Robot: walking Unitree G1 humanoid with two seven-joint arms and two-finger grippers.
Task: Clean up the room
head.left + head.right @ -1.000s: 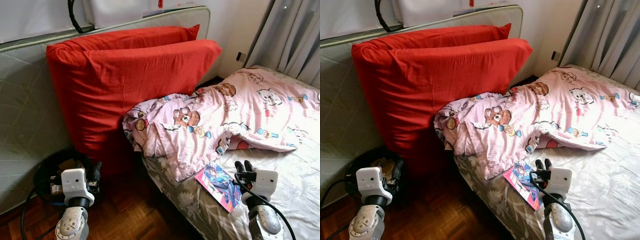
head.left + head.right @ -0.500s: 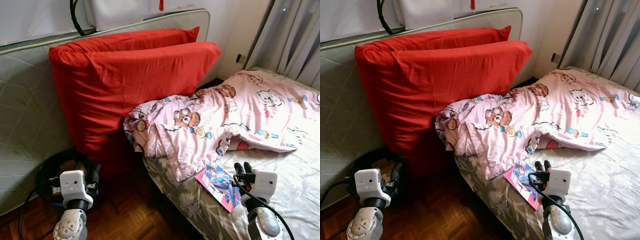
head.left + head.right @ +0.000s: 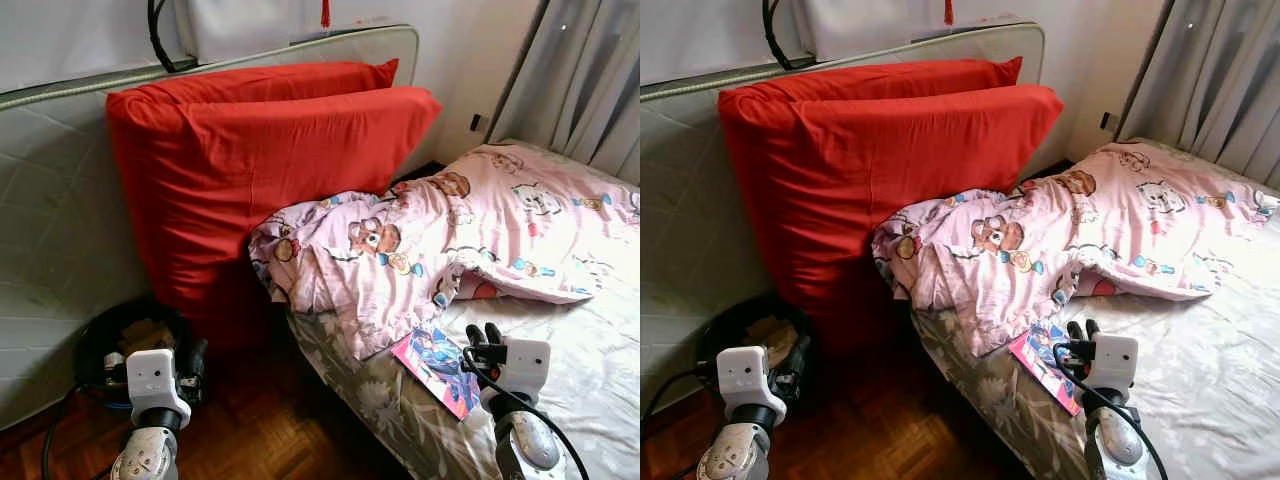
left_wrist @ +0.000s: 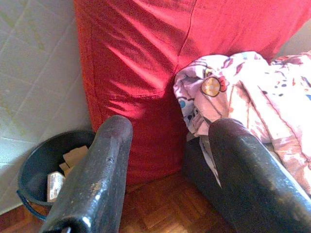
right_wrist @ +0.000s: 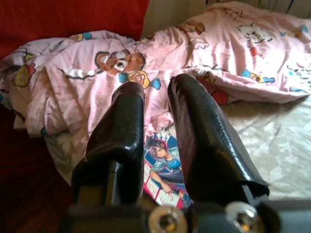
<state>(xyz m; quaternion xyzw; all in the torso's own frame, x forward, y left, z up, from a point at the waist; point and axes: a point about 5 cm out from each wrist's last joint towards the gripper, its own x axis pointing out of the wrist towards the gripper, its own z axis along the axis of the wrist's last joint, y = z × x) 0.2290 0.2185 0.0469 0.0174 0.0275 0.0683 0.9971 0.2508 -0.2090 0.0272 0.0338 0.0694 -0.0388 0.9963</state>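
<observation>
A crumpled pink cartoon blanket (image 3: 420,240) lies across the bed (image 3: 385,405). A colourful comic magazine (image 3: 432,362) rests flat on the sheet near the bed's front edge, partly under the blanket's hem. My right gripper (image 3: 484,332) hovers just right of the magazine (image 5: 167,170). Its fingers (image 5: 121,131) stand close together with a narrow slit and nothing between them. My left gripper (image 3: 192,352) hangs high over the floor in front of a black bin (image 3: 115,335), open and holding nothing (image 4: 172,128).
Two big red cushions (image 3: 270,170) lean on a grey mattress (image 3: 50,220) standing against the wall, left of the bed. The bin (image 4: 43,170) holds scraps of cardboard. Parquet floor (image 3: 260,430) runs between bin and bed. Grey curtains (image 3: 590,80) hang at the far right.
The view has drifted slightly, so the cushions and bed sit a little further right. The left arm shows a bit lower in the picture. Nothing was grasped or moved.
</observation>
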